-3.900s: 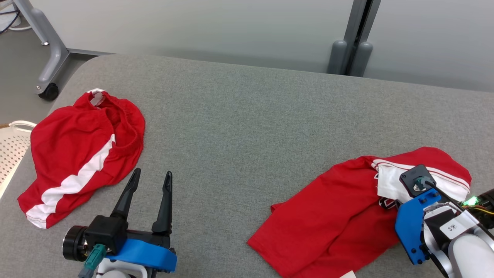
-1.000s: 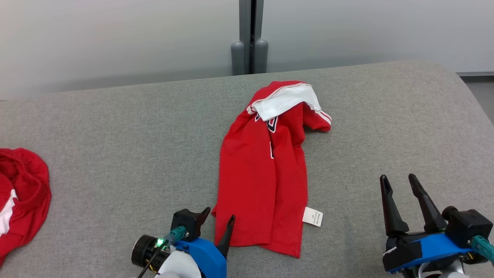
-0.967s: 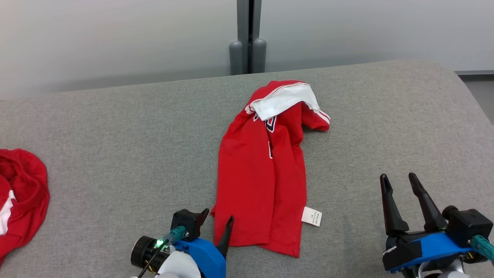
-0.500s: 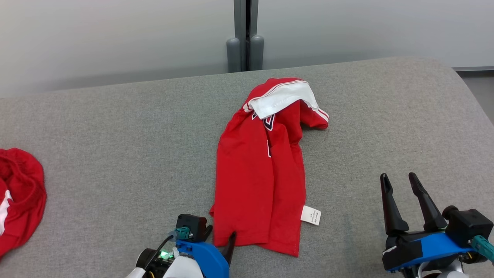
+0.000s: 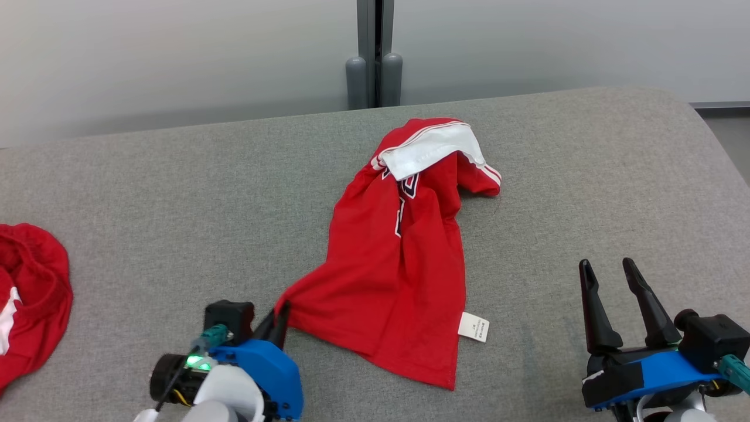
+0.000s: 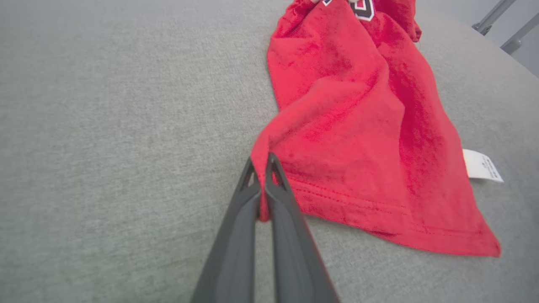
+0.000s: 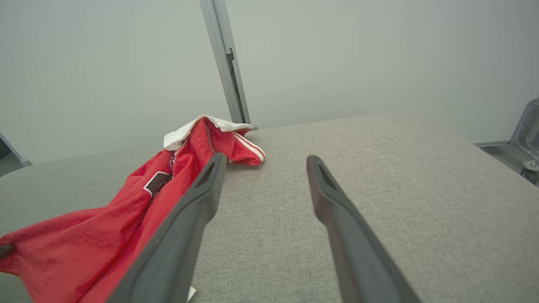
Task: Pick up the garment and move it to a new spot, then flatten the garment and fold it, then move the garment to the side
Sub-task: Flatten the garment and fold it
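Observation:
The garment point(image 5: 404, 252) is a red shirt with white trim, lying lengthwise in the middle of the grey table point(image 5: 176, 187). Its near left hem corner is pulled out to the left. My left gripper point(image 5: 280, 312) is shut on that corner; in the left wrist view the red cloth point(image 6: 362, 126) is pinched between the closed fingertips of the gripper point(image 6: 262, 162). My right gripper point(image 5: 606, 269) stands open at the lower right, apart from the shirt, nothing between its fingers point(image 7: 198, 198). The shirt point(image 7: 139, 202) lies to its left.
A second red garment with a white stripe point(image 5: 29, 293) lies at the table's left edge. A white care label point(image 5: 473, 326) sticks out of the shirt's right hem. A grey post point(image 5: 374, 53) stands behind the table's far edge.
My left gripper has shut on the shirt's near left hem corner and drawn it to the left, spreading the hem. The right gripper has risen and moved aside.

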Controlling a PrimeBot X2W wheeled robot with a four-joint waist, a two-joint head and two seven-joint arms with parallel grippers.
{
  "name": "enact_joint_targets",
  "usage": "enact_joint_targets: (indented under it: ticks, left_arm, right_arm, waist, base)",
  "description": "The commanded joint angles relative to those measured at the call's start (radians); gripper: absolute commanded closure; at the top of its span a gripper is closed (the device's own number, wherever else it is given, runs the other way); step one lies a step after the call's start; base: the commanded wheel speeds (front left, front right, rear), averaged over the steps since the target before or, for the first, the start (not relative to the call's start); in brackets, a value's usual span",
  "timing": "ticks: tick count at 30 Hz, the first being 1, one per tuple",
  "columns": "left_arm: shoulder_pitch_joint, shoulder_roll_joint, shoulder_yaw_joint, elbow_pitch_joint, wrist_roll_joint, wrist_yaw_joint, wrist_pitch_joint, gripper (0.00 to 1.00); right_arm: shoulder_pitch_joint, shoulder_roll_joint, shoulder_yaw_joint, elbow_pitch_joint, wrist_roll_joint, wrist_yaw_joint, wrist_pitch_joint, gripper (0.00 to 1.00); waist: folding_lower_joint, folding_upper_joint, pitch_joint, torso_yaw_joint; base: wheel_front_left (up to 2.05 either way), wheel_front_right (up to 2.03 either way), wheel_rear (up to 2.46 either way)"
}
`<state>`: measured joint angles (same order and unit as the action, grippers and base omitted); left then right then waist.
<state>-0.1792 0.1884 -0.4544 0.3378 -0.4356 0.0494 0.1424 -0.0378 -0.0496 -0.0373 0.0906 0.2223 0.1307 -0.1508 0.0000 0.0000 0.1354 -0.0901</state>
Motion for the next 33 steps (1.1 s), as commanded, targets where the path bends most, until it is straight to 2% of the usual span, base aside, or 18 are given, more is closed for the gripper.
enact_joint_targets:
  ticks: [1,5,7,12,17,23,27,30,31,32,33]
  left_arm:
    - [-0.004,0.008,0.007,-0.007,0.006,0.006,-0.007,1.0]
    - [-0.038,0.087,0.056,-0.064,0.027,0.036,-0.011,1.0]
    - [-0.07,0.134,0.074,-0.064,0.044,0.034,-0.005,1.0]
    - [-0.18,0.239,0.101,-0.007,0.08,-0.001,-0.007,1.0]
    - [-0.289,0.312,0.104,0.08,0.122,-0.037,-0.025,1.0]
    - [-0.397,0.345,0.109,0.176,0.15,-0.04,-0.082,1.0]
    - [-0.453,0.344,0.113,0.219,0.174,-0.008,-0.119,1.0]
    - [-0.473,0.312,0.123,0.258,0.158,0.02,-0.138,1.0]
    - [-0.467,0.296,0.123,0.265,0.147,0.015,-0.142,0.28]
    - [-0.46,0.28,0.121,0.269,0.136,0.006,-0.149,0.0]
    - [-0.45,0.268,0.119,0.279,0.122,-0.003,-0.151,0.0]
  right_arm:
    - [0.001,-0.002,-0.001,-0.003,-0.002,0.0,0.0,0.0]
    - [-0.006,-0.002,0.007,-0.007,0.002,0.0,0.004,0.0]
    - [-0.015,-0.002,0.017,-0.008,0.005,0.0,0.005,0.0]
    - [-0.026,-0.002,0.042,0.0,0.009,0.0,0.003,0.0]
    - [-0.041,-0.002,0.059,0.009,0.016,0.0,-0.008,0.0]
    - [-0.05,-0.002,0.075,0.028,0.031,0.0,-0.02,0.0]
    - [-0.056,-0.002,0.078,0.039,0.033,0.0,-0.03,0.0]
    - [-0.059,-0.002,0.078,0.048,0.037,0.0,-0.031,0.0]
    - [-0.057,-0.002,0.078,0.05,0.037,0.0,-0.031,0.0]
    - [-0.055,-0.002,0.073,0.052,0.036,0.0,-0.031,0.0]
    - [-0.055,-0.002,0.074,0.053,0.035,0.0,-0.03,0.0]
  waist:
    - [0.0,0.0,0.001,0.001]
    - [0.0,0.0,0.014,0.0]
    - [0.0,0.0,0.023,-0.009]
    - [0.0,0.0,0.044,-0.046]
    - [0.0,0.0,0.063,-0.092]
    - [0.0,0.0,0.083,-0.135]
    - [0.0,0.0,0.088,-0.144]
    - [0.0,0.0,0.084,-0.136]
    - [0.0,0.0,0.081,-0.131]
    - [0.0,0.0,0.079,-0.123]
    - [0.0,0.0,0.076,-0.116]
  base:
    - [0.0,0.0,0.0]
    - [0.0,0.0,0.0]
    - [0.0,0.0,0.0]
    - [0.0,0.0,0.0]
    - [0.0,0.0,0.0]
    - [0.0,0.0,0.0]
    - [0.0,0.0,0.0]
    - [0.0,0.0,0.0]
    - [0.0,0.0,0.0]
    - [0.0,0.0,0.0]
    - [0.0,0.0,0.0]
